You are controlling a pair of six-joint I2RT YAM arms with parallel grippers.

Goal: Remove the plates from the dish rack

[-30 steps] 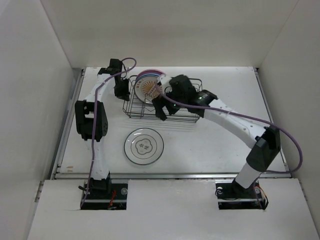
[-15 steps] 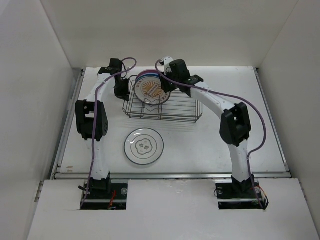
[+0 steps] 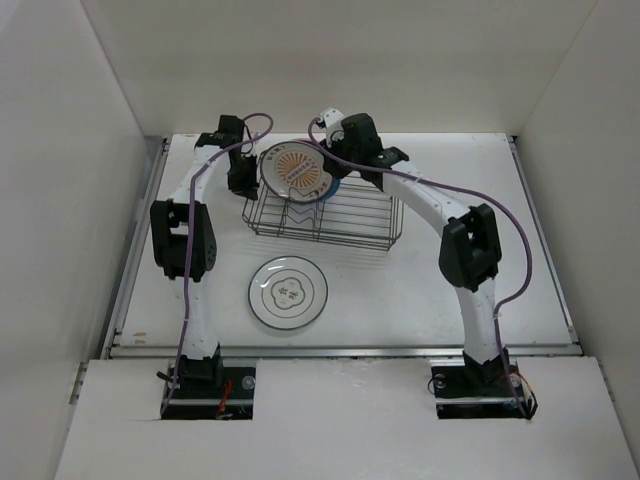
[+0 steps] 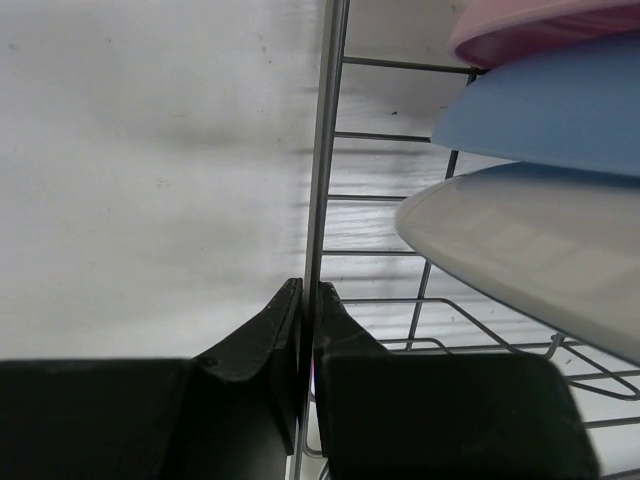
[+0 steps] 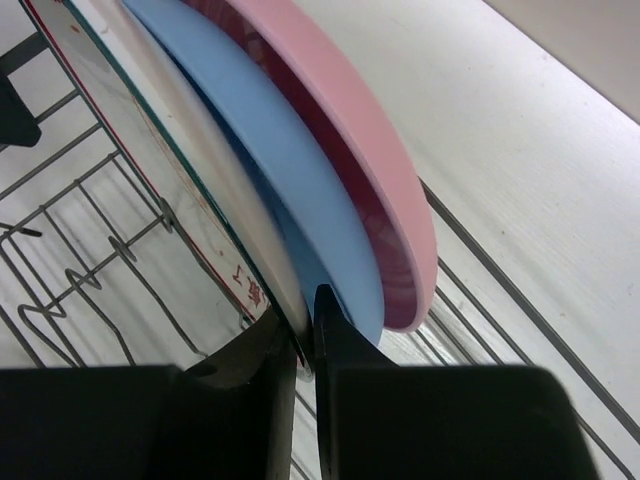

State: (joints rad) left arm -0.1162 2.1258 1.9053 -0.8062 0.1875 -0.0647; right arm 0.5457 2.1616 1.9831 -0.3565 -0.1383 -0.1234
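Where the white tabletop [image 3: 450, 290] spreads out in front of the two arm bases, the dish rack [image 3: 345, 215] sits toward its far side, between the arms. One white plate with a dark rim [image 3: 288, 292] lies flat on the tabletop, nearer the bases and apart from the rack. At the rack's far left end the sunburst plate [image 3: 295, 172] leans with its orange centre facing up toward the top camera. The blue plate [image 5: 285, 190] stands just behind it and the pink plate [image 5: 350, 130] behind that, all three packed close at an angle.

The right end effector [image 5: 305, 318] is clenched on the right-hand rim of the sunburst plate, one finger on the plate's face and the other slipped between it and the blue plate. The left end effector [image 4: 308, 300] is pinched tight on the top rail of the rack's left side, beside the plates.
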